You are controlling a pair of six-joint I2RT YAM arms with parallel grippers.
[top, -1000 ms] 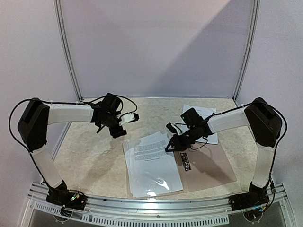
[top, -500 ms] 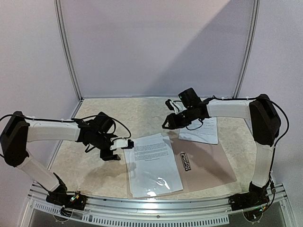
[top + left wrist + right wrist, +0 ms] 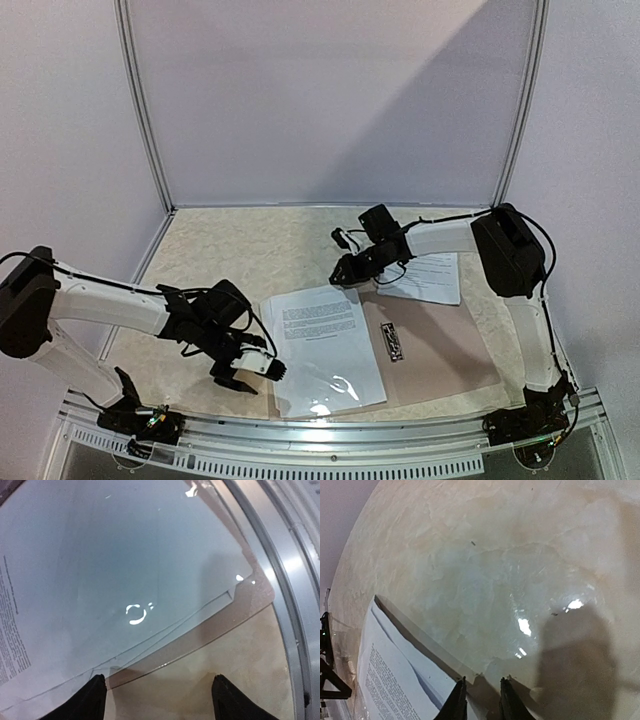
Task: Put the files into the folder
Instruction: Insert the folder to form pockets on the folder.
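Sheets of white printed paper (image 3: 325, 345) lie on the left half of the open tan cardboard folder (image 3: 440, 350); my left gripper (image 3: 262, 375) hangs wide open, empty, at their near corner; my right gripper (image 3: 342, 274), fingers close together, sits at their far edge, grip unclear

Glossy plastic sleeve (image 3: 150, 555) over matt paper files (image 3: 318, 318); cardboard folder (image 3: 440, 345); glossy marbled table (image 3: 485, 570).

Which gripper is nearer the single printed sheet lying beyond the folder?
Right. The right gripper is just left of that sheet; the left gripper is far off, at the stacked files' near corner.
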